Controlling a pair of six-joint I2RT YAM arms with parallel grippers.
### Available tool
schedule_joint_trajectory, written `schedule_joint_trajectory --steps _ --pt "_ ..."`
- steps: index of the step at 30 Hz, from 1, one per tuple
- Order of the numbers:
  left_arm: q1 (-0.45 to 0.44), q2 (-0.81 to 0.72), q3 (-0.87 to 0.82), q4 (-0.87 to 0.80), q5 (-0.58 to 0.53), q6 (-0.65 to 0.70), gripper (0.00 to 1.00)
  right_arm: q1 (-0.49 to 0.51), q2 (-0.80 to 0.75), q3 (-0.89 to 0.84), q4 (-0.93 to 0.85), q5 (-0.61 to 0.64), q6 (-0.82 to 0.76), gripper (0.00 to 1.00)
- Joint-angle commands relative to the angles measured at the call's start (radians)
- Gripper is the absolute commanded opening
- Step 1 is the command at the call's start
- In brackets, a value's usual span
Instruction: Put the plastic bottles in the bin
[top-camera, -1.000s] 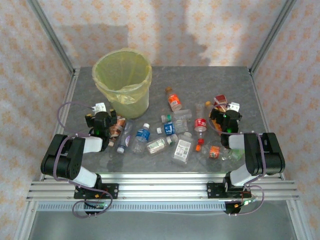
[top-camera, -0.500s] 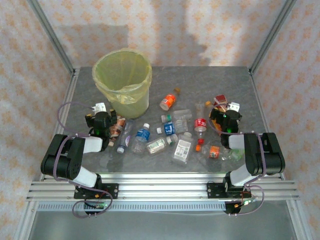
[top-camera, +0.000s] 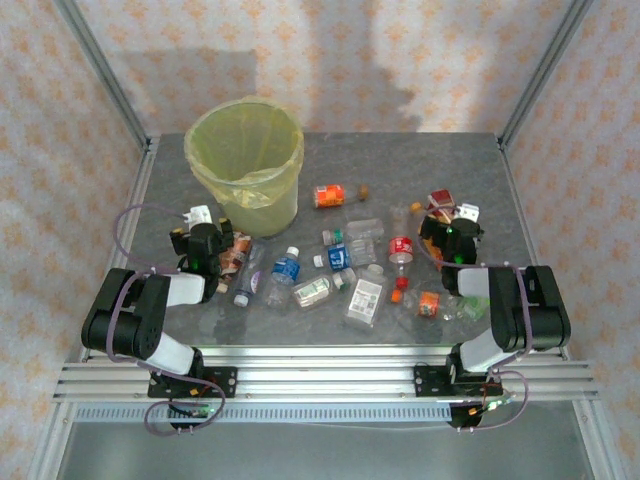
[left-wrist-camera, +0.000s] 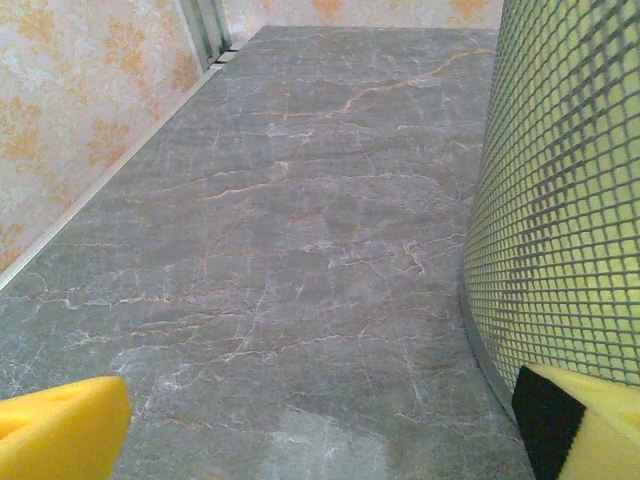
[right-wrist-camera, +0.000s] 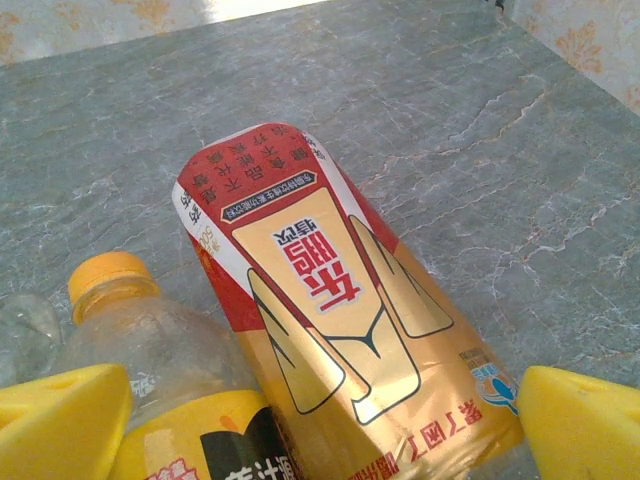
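Orange-labelled clear plastic bottle (top-camera: 329, 195) has spun in place, now crosswise beyond both grippers. Left gripper (left-wrist-camera: 320, 425) wide, empty. Right gripper (right-wrist-camera: 320, 420) wide, with a red-and-gold labelled bottle (right-wrist-camera: 340, 300) lying ungripped between its fingers. Other plastic bottles (top-camera: 330, 270) scattered between grippers. Round yellow-lined bin (top-camera: 255, 205) just beyond left fingers; judged no bottles binned yet. Grey table (left-wrist-camera: 250, 200) open left of it.

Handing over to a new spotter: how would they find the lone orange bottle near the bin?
Start at the yellow-green bin, far left. Just right of its base lies the orange bottle, on its side. It lies alone, beyond the pile of other bottles.
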Motion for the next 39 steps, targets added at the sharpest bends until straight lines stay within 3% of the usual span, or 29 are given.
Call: schedule_joint_trajectory --steps 1,11,15,19,26,30,34,39 --pt "0.010 -0.040 -0.003 0.024 -0.005 -0.005 1.00 -0.002 -0.070 0.033 -0.084 -0.007 -0.015 0.99" --pt "0.009 -0.277 0.027 -0.226 -0.063 -0.031 1.00 -0.001 -0.303 0.045 -0.312 0.055 0.008 0.99" --pt "0.008 -0.389 0.058 -0.367 -0.014 -0.064 1.00 -0.001 -0.396 0.093 -0.471 0.086 0.049 0.99" --pt "0.001 -0.512 0.080 -0.542 0.065 -0.140 1.00 -0.002 -0.487 0.124 -0.607 0.141 0.131 0.99" --pt "-0.071 -0.683 0.128 -0.921 0.039 -0.312 1.00 -0.001 -0.556 0.209 -0.872 0.168 0.250 0.99" --pt "-0.085 -0.705 0.158 -1.077 0.156 -0.339 1.00 0.000 -0.571 0.230 -0.962 0.175 0.274 0.99" --pt "-0.096 -0.667 0.165 -1.146 0.156 -0.363 1.00 0.001 -0.605 0.221 -0.996 0.183 0.293 0.99" --pt "-0.096 -0.551 0.179 -1.120 0.168 -0.367 1.00 0.003 -0.652 0.209 -1.031 0.207 0.323 0.99"
